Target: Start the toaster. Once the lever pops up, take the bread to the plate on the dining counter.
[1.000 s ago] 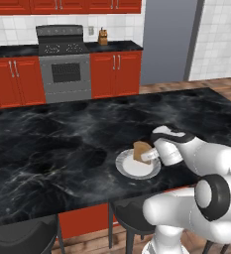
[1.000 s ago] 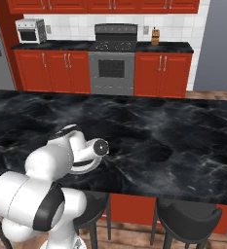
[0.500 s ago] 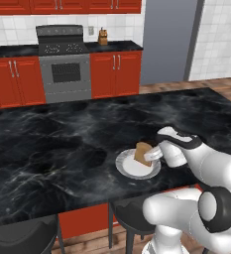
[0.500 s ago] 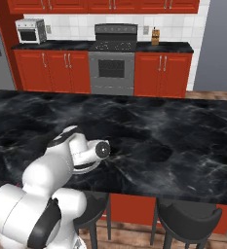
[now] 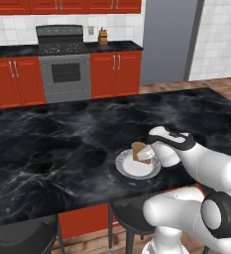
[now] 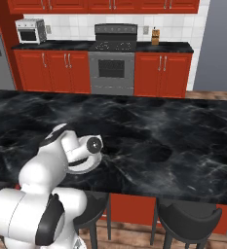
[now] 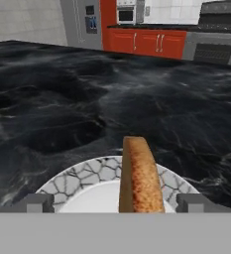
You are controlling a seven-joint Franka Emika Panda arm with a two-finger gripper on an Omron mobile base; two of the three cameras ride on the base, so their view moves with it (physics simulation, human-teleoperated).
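Black marble dining counter is where I'm parked, red cabinets and stove way behind. Looks like I'm basically done: the bread is standing on edge on the plate, near the counter's front edge. Gripper fingers are spread wide on either side of the slice, not pinching it. Plate holds just that one slice. What's left, I'd say, is pulling the arm clear.

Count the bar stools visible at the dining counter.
2 per base view. Right: one stool right, another behind the arm. Left: one at left, one centre. Others may be hidden.
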